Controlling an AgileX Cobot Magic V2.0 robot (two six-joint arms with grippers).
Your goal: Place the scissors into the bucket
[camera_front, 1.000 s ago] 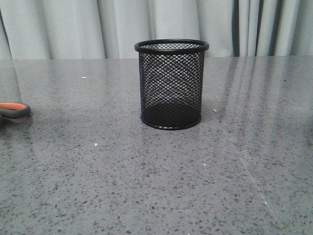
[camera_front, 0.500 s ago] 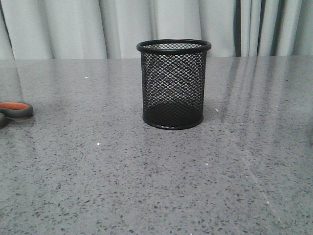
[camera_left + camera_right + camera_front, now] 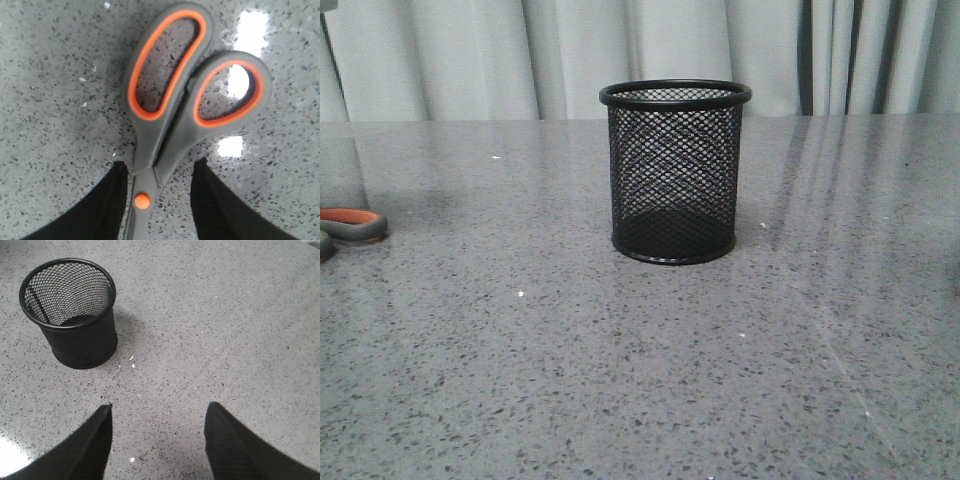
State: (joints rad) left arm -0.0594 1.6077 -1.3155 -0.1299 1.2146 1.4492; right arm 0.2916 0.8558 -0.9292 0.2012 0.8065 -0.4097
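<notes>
Grey speckled tabletop (image 3: 650,380), pale curtains (image 3: 570,50) behind. Scissors (image 3: 175,105): flat on the table at far left, well apart from the bucket (image 3: 674,172). Left gripper (image 3: 157,200): spread wide, straddling the pivot (contact not discernible), holding nothing. Right gripper (image 3: 159,440): spread wide, empty, hanging near the upright bucket. Risk: the jaws could skid off the flat pivot; long scissors may tip the light bucket.
</notes>
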